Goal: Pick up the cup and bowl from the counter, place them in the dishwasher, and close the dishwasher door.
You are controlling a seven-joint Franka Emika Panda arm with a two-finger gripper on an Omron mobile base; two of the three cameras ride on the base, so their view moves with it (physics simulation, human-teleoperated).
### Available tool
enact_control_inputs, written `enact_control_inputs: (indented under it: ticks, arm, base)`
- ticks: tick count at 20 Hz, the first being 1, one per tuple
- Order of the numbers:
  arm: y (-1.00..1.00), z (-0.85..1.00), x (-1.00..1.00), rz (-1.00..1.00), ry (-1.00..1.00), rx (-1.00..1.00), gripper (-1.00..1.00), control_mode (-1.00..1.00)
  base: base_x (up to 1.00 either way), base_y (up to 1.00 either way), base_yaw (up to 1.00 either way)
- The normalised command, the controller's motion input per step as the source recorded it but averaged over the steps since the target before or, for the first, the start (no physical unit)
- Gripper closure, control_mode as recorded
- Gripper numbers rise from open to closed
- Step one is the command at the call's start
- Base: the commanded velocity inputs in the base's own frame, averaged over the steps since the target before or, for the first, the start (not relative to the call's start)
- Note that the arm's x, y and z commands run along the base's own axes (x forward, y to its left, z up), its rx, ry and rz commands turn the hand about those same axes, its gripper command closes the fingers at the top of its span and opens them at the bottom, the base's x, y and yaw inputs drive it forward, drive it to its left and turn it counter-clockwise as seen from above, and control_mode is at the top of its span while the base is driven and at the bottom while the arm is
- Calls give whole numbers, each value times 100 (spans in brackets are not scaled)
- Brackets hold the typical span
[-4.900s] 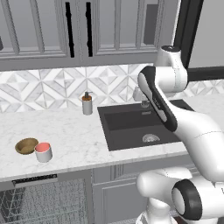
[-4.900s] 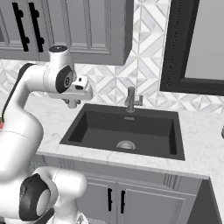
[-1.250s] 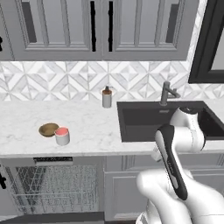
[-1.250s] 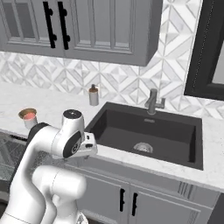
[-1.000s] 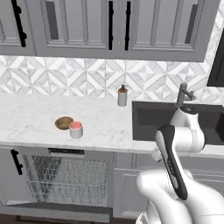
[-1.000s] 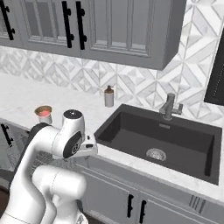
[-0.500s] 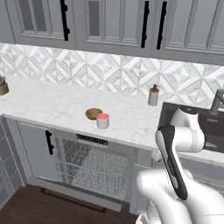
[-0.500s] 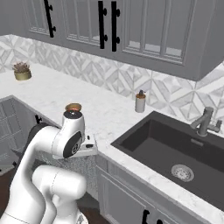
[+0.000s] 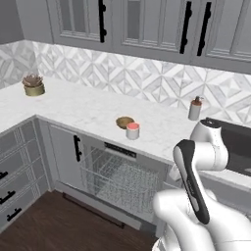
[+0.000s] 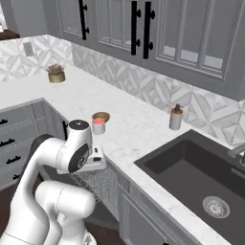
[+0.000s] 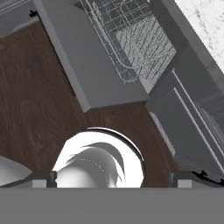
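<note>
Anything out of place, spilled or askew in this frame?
Nothing stands out. The cup and bowl sit upright side by side on the counter; the dishwasher door hangs open, as the task needs.

White arm folded low and close to its base, gripper (image 11: 112, 178) pointing down — jaws wide, empty

We are looking at the white marble bench (image 9: 93, 110), which is carrying the brown bowl (image 9: 124, 122) and the white cup (image 9: 132, 131) just beside each other near its front edge. A grey soap dispenser (image 9: 195, 108) is standing by the backsplash, and a gold plant pot (image 9: 34, 86) is sitting well apart in the corner.
</note>
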Motion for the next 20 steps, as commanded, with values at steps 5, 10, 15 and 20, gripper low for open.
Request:
enact_control_inputs:
  ticks: [5,10,15,20]
  arm:
    - [0,0,0,0,0,0,-100,100]
    - [0,0,0,0,0,0,-100,100]
    - [0,0,0,0,0,0,-100,100]
    - [0,0,0,0,0,0,-100,100]
  base:
    - [0,-62,24]
    - [21,-47,19]
    - [44,-15,20]
    - [33,-3,24]
